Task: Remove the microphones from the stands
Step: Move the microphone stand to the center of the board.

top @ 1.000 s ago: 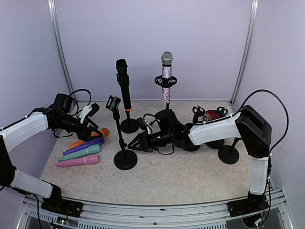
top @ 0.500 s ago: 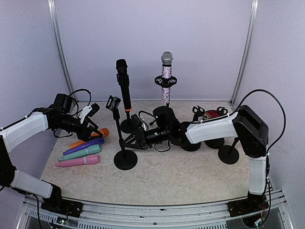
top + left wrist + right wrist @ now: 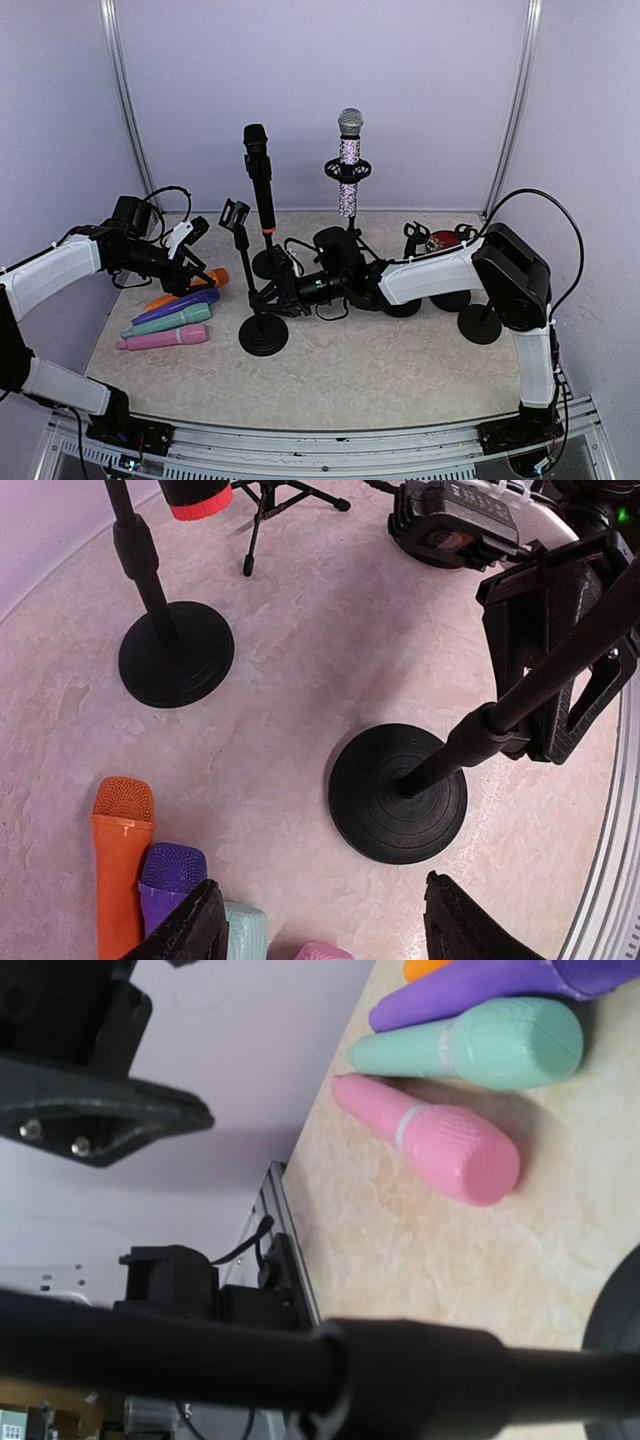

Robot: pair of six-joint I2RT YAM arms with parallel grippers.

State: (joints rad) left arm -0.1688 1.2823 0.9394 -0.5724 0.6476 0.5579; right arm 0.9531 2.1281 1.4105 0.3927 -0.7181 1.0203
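Black microphone (image 3: 258, 175), orange ring near its lower end, stands upright in the clip of a round-base stand (image 3: 270, 264) at about 11 o'clock from table centre. Second, glitter-bodied microphone (image 3: 348, 160) with a silver head sits upright in a ring holder on a stand further back, roughly 12 o'clock. Both are seated in their stands; neither gripper touches them. Just in front of the black microphone, toward 7 o'clock, is a short stand (image 3: 263, 335) with a clip on top, pole leaning slightly. Right gripper (image 3: 555, 670) reaches across from 3 o'clock; its fingers are drawn in narrow on that pole partway up, one on each side, and appear to touch it. Right wrist view shows the pole filling the lower frame, too close and blurred to add detail. Left gripper (image 3: 325, 925) hangs at 9 o'clock, fingers spread wide, nothing between them. Below and beside it four loose microphones lie side by side on the table (image 3: 400, 370): orange (image 3: 120, 820), purple (image 3: 172, 872), teal (image 3: 170, 320), pink (image 3: 160, 338), pink the nearest to 6 o'clock.
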